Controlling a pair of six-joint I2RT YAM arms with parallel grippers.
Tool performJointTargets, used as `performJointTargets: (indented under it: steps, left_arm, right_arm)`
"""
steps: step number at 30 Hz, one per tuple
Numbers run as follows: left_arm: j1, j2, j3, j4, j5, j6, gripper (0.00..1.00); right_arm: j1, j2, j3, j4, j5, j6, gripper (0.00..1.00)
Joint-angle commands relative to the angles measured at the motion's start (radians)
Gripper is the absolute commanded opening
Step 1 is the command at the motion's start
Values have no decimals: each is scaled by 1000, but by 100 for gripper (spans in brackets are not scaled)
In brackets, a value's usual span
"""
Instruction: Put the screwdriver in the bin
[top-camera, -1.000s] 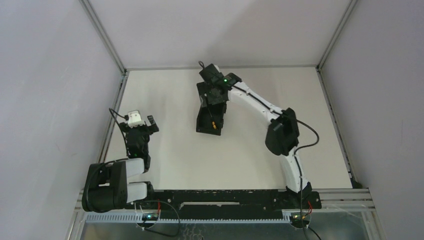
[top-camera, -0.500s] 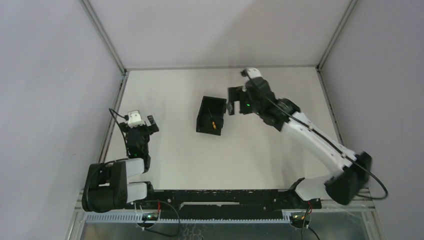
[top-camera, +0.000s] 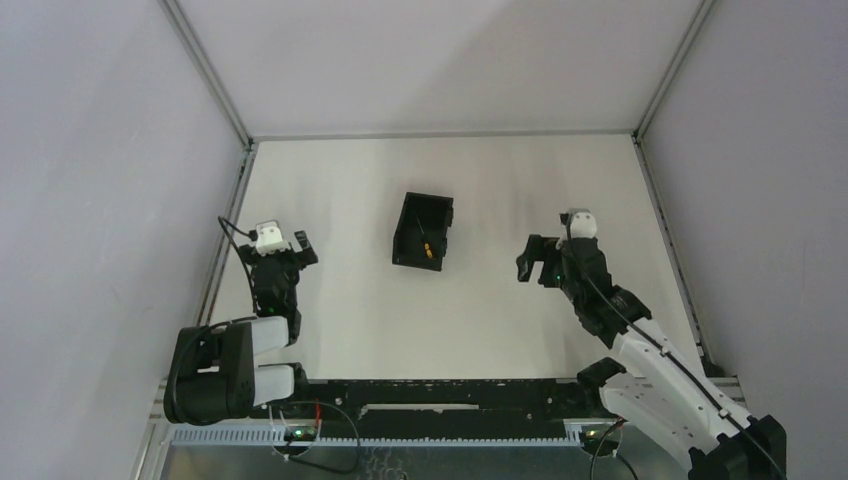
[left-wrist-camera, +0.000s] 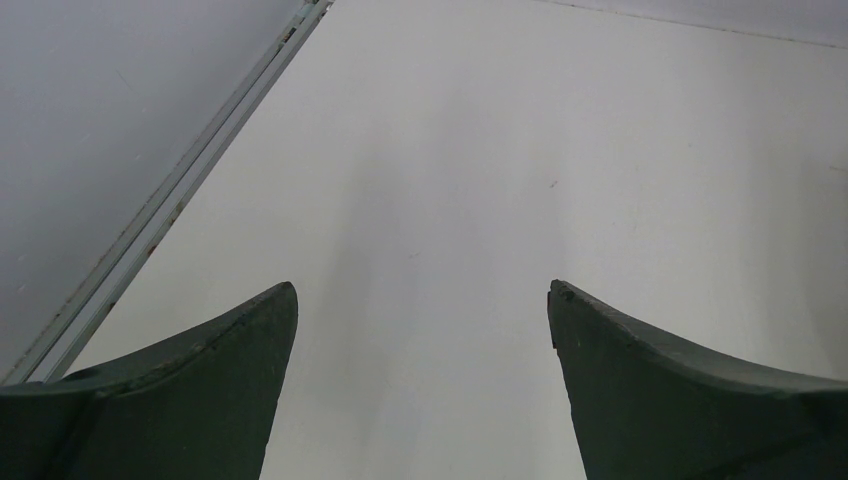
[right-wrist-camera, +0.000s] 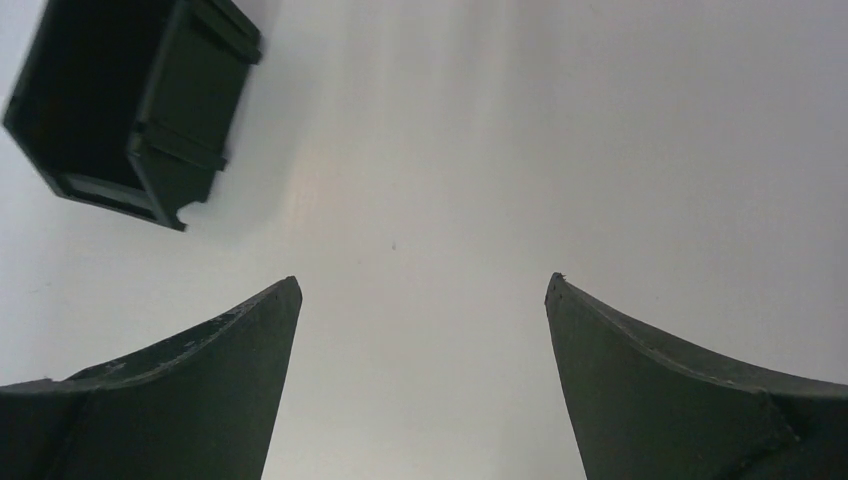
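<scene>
Tabletop first: one white table fills the space, boxed in by grey wall panels on the left, right and far sides, with one black mounting rail along the near edge. Two arms stand on that rail. The left arm is folded up tight at the near left corner, and the right arm stretches from the near right corner in toward the middle. One bin, black and open at the top, sits alone around the centre of the table, well apart from both arms; the right wrist camera catches it at the upper left of its view, with white tabletop lying between it and the fingers. Two grippers, one per arm. The left gripper hangs close to the left edge of the table, its jaws spread wide over bare surface and holding nothing. The right gripper is to the right of the bin, well clear of it, jaws likewise spread wide with nothing between them. One screwdriver lies inside the bin, toward its near end, its orange-yellow end showing against the black floor; from the wrist cameras I cannot make it out.
</scene>
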Motion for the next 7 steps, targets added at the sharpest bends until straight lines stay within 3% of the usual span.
performJointTargets:
  steps: [1, 7]
  left_arm:
    - [-5, 0, 44, 39, -4, 18, 100]
    - [-5, 0, 44, 39, -5, 18, 100]
  right_arm:
    - [-19, -77, -88, 120, 19, 30, 100]
    - [-30, -118, -162, 175, 1, 39, 100]
